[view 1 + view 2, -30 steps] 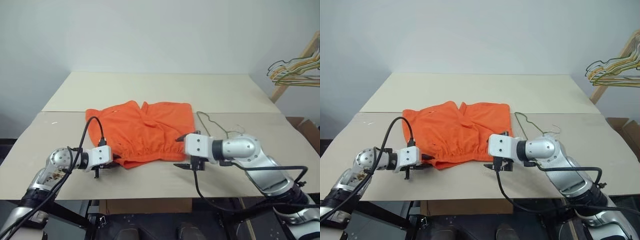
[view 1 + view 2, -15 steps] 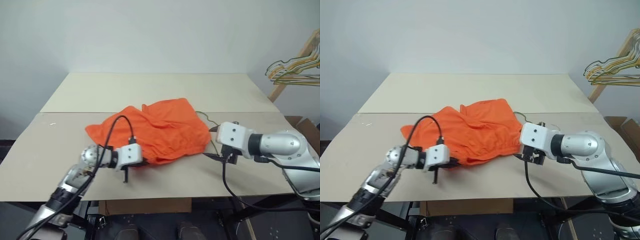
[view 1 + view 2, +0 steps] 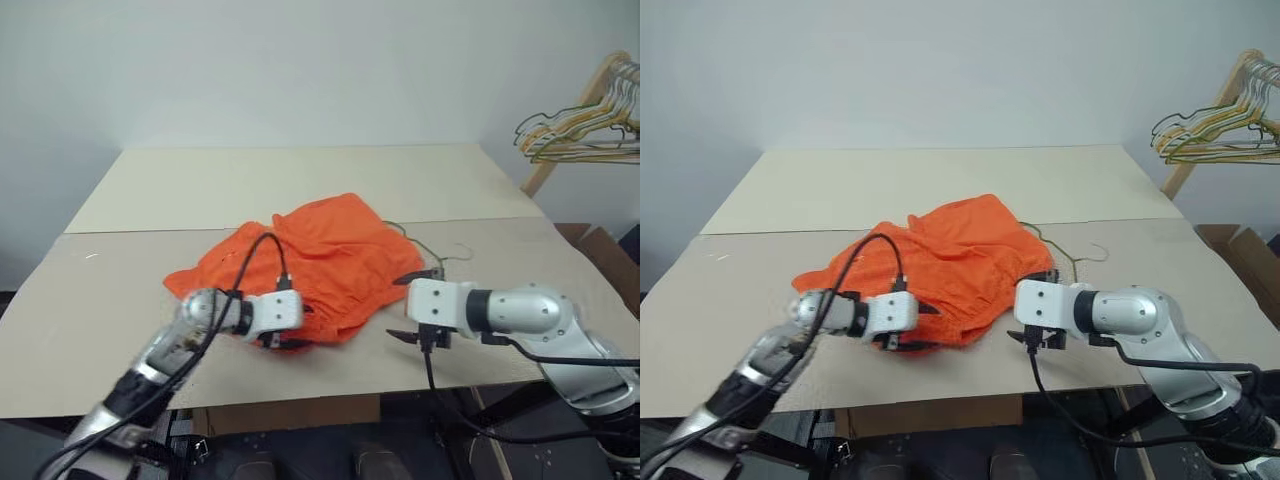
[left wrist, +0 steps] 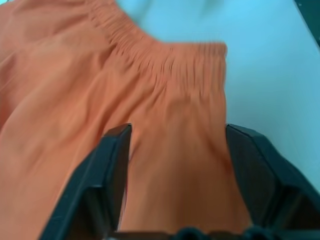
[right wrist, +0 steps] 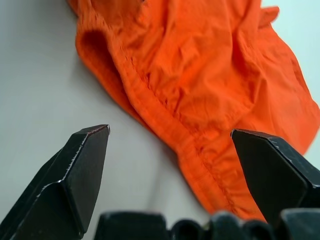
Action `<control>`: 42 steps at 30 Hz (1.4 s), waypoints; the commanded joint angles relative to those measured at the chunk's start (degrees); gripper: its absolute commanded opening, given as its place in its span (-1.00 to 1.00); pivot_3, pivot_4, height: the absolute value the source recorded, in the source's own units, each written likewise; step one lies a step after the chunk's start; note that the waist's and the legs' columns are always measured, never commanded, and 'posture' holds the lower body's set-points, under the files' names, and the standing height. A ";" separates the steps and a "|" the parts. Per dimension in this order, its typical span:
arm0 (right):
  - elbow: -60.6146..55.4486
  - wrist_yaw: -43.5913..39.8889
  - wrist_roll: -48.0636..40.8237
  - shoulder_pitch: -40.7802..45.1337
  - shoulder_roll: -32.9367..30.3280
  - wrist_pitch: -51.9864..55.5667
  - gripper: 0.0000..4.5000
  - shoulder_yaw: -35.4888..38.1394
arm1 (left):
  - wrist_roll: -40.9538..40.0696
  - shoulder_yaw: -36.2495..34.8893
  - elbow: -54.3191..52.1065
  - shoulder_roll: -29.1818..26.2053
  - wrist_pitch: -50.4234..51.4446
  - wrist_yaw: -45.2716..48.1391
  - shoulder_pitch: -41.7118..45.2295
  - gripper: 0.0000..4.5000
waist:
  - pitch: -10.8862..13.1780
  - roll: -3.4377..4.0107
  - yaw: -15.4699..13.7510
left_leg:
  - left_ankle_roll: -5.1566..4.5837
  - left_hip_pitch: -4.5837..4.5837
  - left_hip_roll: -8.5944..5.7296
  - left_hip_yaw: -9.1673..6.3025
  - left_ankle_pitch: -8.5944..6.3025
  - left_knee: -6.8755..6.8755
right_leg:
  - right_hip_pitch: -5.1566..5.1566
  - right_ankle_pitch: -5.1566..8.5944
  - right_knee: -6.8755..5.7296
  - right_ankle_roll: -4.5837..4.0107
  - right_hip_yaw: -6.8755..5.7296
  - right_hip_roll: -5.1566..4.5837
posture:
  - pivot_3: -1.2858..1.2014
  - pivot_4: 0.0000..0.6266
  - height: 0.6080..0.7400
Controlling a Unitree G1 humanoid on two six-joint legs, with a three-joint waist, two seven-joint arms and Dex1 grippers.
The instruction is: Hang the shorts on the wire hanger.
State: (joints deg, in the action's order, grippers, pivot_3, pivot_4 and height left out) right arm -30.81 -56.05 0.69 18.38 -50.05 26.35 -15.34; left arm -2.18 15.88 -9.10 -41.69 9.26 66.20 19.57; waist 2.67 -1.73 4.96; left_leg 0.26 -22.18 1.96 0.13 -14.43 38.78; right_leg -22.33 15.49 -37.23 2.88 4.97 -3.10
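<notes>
At the near edge of the table (image 3: 90, 330), the left gripper (image 4: 175, 150) was seen with its jaws parted wide over the gathered waistband of the shorts (image 3: 320, 255), no cloth being pinched between them. The right gripper (image 3: 412, 305) was held just beside the right edge of the bunched orange fabric, its jaws spread wide and empty. Farther back, the wire hanger (image 3: 432, 248) lay on the table, partly covered by the shorts. A bunch of coloured hangers (image 3: 580, 135) was seen at the far right.
</notes>
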 commanded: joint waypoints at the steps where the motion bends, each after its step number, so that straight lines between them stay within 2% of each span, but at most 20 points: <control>1: -1.96 -0.30 1.22 3.06 1.89 0.99 1.00 -2.96 | -3.86 -5.06 -3.79 -4.53 0.98 2.91 -1.06 0.37 | -0.01 0.01 0.03 | 0.00 0.00 -0.01 -0.01 0.00 0.01 | 0.02 0.00 0.01 0.00 -0.02 -0.02 | -0.03 -1.00 1.00; 8: -2.29 -1.55 1.34 5.75 5.08 2.03 1.00 -7.63 | -5.19 -10.93 -3.82 -9.97 0.40 2.09 -6.34 0.37 | -0.01 0.02 -1.09 | 0.01 -0.05 -0.06 0.00 0.00 0.07 | 0.05 0.02 0.05 0.03 -0.10 -0.11 | -0.02 -1.00 1.00; 13: 1.78 -1.73 7.07 8.48 8.08 -0.70 1.00 -14.81 | -4.66 -12.93 -3.27 -12.09 -0.14 0.79 -8.76 0.37 | -0.02 0.03 -1.11 | 0.01 -0.01 -0.04 0.00 0.00 0.06 | 0.05 0.01 0.01 0.02 -0.12 -0.08 | -0.01 -1.00 1.00; 18: 2.91 -2.92 11.73 11.67 11.09 1.93 1.00 -20.13 | -5.37 -13.50 -3.87 -12.27 0.25 0.25 -9.94 0.37 | -0.02 0.04 -1.12 | 0.01 -0.06 -0.04 0.01 0.00 0.06 | 0.00 0.01 0.01 0.02 -0.12 -0.09 | 0.00 -1.00 1.00; 21: 4.31 -3.04 15.40 13.01 12.32 3.33 0.75 -23.01 | -5.83 -13.76 -4.53 -12.05 0.87 -0.12 -10.74 0.38 | -0.02 0.04 -1.17 | 0.01 -0.05 -0.04 0.01 0.00 0.07 | 0.01 0.01 -0.02 0.02 -0.12 -0.09 | 0.00 -1.00 1.00; 31: 8.47 -1.99 22.60 11.65 13.80 1.76 -0.88 -26.51 | -4.77 -15.00 -2.55 -12.76 0.33 -1.62 -12.44 0.38 | -0.03 0.03 -1.48 | 0.01 -0.05 -0.04 0.00 0.00 0.07 | 0.01 0.01 -0.03 0.02 -0.16 -0.09 | 0.01 -1.00 1.00; 32: 8.45 -2.00 23.06 11.27 13.35 1.48 -0.99 -26.25 | -4.41 -14.97 -2.08 -12.95 -0.06 -1.72 -12.45 0.38 | -0.03 0.03 -1.51 | 0.01 -0.04 -0.04 -0.01 0.00 0.07 | 0.01 0.01 -0.03 0.01 -0.16 -0.09 | 0.01 -1.00 1.00; 35: 8.03 -1.89 23.40 9.92 11.54 -0.94 -0.99 -24.44 | -3.94 -14.89 -0.68 -13.40 -1.10 -1.63 -12.30 0.38 | -0.03 0.03 -1.63 | 0.01 -0.04 -0.05 0.00 0.00 0.07 | 0.01 0.01 -0.02 0.02 -0.16 -0.09 | 0.00 -1.00 1.00; 42: 13.60 2.38 19.86 3.62 0.42 -23.83 -0.99 -15.61 | 2.96 -10.98 13.73 -16.03 -12.93 -0.36 -7.01 0.38 | -0.02 0.04 -2.62 | 0.02 0.02 -0.07 0.03 0.00 0.07 | 0.07 0.01 0.02 0.01 -0.19 -0.12 | -0.01 -1.00 1.00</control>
State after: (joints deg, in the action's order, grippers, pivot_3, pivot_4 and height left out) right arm -18.12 -55.05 21.62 22.26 -48.39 7.98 -34.17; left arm -1.00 4.31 2.42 -56.86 -0.02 65.78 10.36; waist 2.65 -1.69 2.34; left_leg 0.29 -22.16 1.89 0.16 -14.42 38.85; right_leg -22.25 15.49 -37.22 2.89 4.76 -3.23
